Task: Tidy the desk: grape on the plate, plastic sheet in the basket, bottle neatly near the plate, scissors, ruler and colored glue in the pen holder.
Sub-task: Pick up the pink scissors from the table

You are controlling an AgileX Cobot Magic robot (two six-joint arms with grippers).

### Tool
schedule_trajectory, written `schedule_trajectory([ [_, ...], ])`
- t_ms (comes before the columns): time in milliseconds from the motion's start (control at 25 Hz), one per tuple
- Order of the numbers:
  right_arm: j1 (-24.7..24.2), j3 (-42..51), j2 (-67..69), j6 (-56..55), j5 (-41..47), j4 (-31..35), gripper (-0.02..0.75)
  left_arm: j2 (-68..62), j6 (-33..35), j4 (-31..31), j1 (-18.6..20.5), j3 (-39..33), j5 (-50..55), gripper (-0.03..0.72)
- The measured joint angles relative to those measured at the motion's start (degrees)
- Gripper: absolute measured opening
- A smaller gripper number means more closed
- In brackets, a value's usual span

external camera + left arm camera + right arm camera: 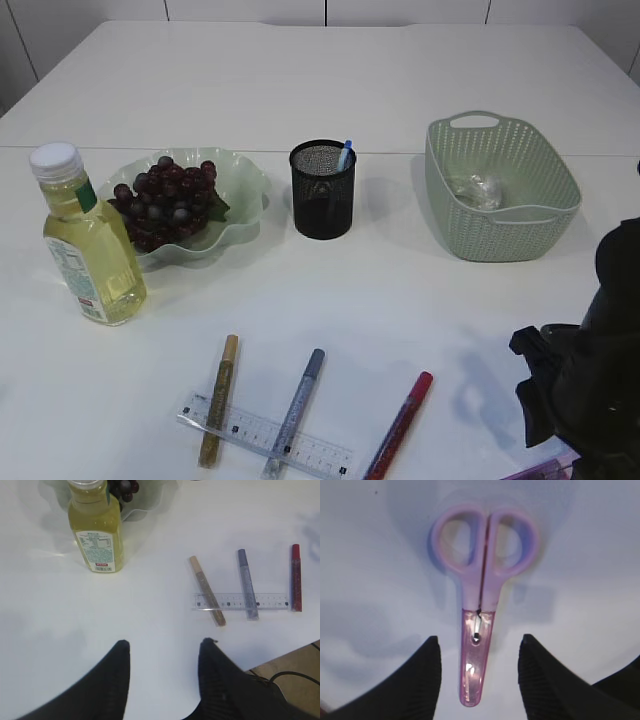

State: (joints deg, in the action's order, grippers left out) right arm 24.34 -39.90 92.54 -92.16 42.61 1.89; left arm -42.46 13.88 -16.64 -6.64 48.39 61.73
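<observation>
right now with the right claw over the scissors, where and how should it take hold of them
Probably the sheathed blade: the scissors lie flat and closed, pink cover pointing toward the right claw, whose open fingers already straddle it. Come straight down from above and close across the narrow cover just below the handles; the wide loops look harder to pinch.

A big white table with a smooth top (420, 300) fills most of the exterior view. A thin line crosses it from left to right in the upper part of the frame. Behind it, along the top edge, stands a white wall with thin dark upright lines (250, 10). In the lower right corner of the left wrist view, a brown floor (295, 665) shows, with a thin black cable (287, 675) lying on it. Soft light makes faint shadows.
</observation>
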Motion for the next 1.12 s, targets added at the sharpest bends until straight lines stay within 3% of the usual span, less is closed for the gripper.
schedule_trajectory([
  [1120, 0.0, 0.0, 4.8, -0.2, -2.0, 0.0, 0.398, 0.0, 0.0, 0.0, 0.0, 0.0, -0.7, 0.331],
])
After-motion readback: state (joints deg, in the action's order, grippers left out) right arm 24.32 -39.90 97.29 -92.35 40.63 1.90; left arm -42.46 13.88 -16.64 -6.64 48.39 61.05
